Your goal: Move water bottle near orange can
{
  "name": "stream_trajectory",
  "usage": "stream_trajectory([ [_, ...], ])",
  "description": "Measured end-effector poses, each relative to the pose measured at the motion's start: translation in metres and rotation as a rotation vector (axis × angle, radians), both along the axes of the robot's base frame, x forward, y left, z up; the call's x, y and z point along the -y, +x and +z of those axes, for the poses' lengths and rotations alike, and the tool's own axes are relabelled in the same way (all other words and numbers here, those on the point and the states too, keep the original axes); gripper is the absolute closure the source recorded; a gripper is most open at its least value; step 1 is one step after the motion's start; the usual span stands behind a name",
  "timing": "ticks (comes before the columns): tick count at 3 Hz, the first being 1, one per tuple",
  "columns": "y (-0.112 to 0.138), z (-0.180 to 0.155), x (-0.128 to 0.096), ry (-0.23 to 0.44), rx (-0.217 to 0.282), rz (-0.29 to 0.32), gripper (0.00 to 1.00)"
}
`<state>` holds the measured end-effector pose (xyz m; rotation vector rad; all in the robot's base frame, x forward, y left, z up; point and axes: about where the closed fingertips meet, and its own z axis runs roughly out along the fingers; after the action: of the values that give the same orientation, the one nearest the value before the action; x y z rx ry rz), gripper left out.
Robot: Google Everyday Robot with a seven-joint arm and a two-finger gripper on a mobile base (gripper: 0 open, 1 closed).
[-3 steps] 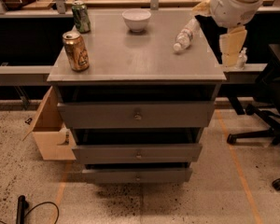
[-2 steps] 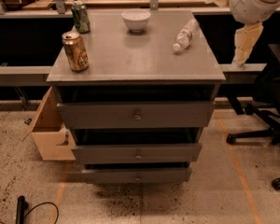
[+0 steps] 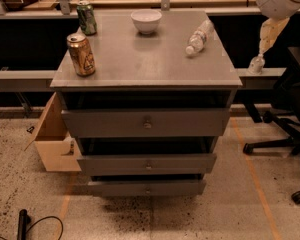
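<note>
water bottle (image 3: 199,36) lies on its side on the right half of the desk (image 3: 140,61), toward the back, white cap pointing to the front-left. nothing touches it.

orange can (image 3: 81,54) stands upright near the desk's front-left corner, well apart from the bottle, with most of the bare top between them.

green can (image 3: 86,18) upright at the back-left, behind the orange can. white bowl (image 3: 146,21) at back centre, between the green can and the bottle.

pincer (image 3: 258,62) hangs off the desk's right side, beyond the edge and higher than the bottle, tip pointing down. it holds nothing; wide or narrow, cannot tell.

below: three drawers (image 3: 145,123), each pulled out a little. cardboard box (image 3: 52,144) on the floor at the left, office chair (image 3: 290,109) at the right.
</note>
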<state>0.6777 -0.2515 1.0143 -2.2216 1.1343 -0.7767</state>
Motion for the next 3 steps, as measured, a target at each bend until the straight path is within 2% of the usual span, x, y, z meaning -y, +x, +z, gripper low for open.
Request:
stream_trajectory([
  [1, 0.026, -0.026, 0.006, -0.125, 0.01, 0.059, 0.0],
  [2, 0.026, -0.027, 0.006, -0.125, 0.01, 0.059, 0.0],
  [3, 0.038, -0.038, 0.016, -0.139, 0.012, 0.066, 0.0],
])
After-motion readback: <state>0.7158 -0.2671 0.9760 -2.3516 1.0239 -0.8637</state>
